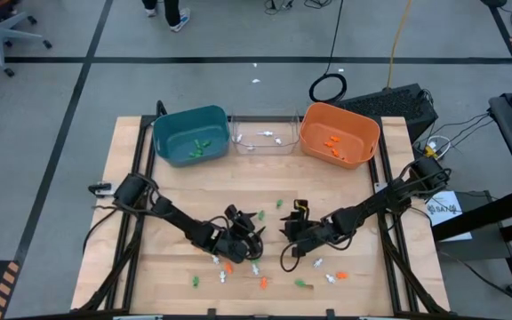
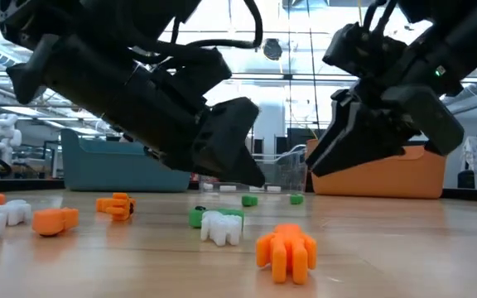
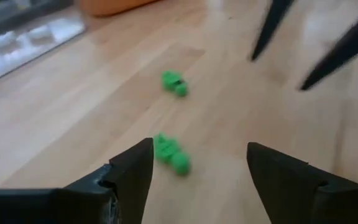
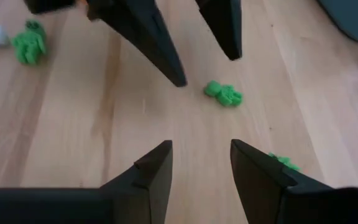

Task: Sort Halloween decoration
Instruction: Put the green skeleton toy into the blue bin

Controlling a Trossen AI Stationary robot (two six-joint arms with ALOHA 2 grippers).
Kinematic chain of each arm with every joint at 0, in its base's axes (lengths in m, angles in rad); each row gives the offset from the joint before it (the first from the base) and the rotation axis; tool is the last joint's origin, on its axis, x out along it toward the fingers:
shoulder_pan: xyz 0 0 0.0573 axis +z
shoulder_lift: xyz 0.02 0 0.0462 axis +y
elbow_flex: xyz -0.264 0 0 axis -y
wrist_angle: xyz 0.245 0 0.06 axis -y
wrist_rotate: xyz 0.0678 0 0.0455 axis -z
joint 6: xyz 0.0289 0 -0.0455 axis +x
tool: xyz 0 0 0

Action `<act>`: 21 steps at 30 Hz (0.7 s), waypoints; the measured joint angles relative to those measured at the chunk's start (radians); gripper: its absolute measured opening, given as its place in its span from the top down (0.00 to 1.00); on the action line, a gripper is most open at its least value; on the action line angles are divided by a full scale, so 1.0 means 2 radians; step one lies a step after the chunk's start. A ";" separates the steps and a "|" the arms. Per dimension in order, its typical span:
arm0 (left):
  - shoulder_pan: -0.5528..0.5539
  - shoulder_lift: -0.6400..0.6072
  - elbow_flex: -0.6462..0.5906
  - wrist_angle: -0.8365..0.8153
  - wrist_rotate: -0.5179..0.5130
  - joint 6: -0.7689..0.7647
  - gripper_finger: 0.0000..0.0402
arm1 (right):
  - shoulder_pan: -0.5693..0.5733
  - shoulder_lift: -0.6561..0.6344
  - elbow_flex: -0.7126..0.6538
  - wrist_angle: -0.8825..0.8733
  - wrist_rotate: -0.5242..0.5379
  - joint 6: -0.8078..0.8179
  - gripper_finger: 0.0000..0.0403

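The green trinket [image 3: 171,154] I am after lies loose on the bare wood near the middle of the table, just ahead of my left gripper [image 3: 197,165] and a little toward one finger, not yet between them. I hold those fingers [image 3: 132,171] wide apart and empty because, as I judge it, they must straddle so small a piece before closing, and a narrow gap would only nudge it away. A second green trinket [image 3: 174,83] sits farther on, near where my right gripper [image 4: 201,165] hangs low over the boards; its fingers are also parted with nothing in them, and from its wrist the first piece [image 4: 224,93] shows beyond its tips, close under my left gripper's two fingers. So both grippers face each other across the same small patch, which I read as each lining up on its own green piece. The rest of the Halloween decoration [image 1: 262,283] is scattered in orange, white and green along the near edge. At the far edge stand the teal bin [image 1: 191,135] with green pieces, the clear bin [image 1: 265,135] with white ones and the orange bin [image 1: 339,135] with orange ones, so the green one should go to the teal bin.
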 joint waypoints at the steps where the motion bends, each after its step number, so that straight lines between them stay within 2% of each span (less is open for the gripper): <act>1: 0.000 0.003 0.001 0.000 0.000 0.005 0.35 | 0.000 0.000 0.000 -0.003 0.000 0.001 0.64; 8: 0.014 0.019 0.003 -0.002 -0.019 -0.008 0.35 | 0.000 -0.001 0.000 -0.005 0.002 -0.001 0.64; 14: 0.037 0.029 0.005 0.002 0.034 -0.048 0.36 | 0.000 -0.001 0.000 -0.009 0.002 0.000 0.64; 17: 0.043 0.032 0.006 0.003 0.041 -0.055 0.43 | 0.000 -0.001 0.000 -0.009 0.002 0.000 0.64; 21: 0.050 0.033 0.006 0.002 0.042 -0.060 0.58 | 0.000 -0.001 0.000 -0.009 0.002 0.000 0.64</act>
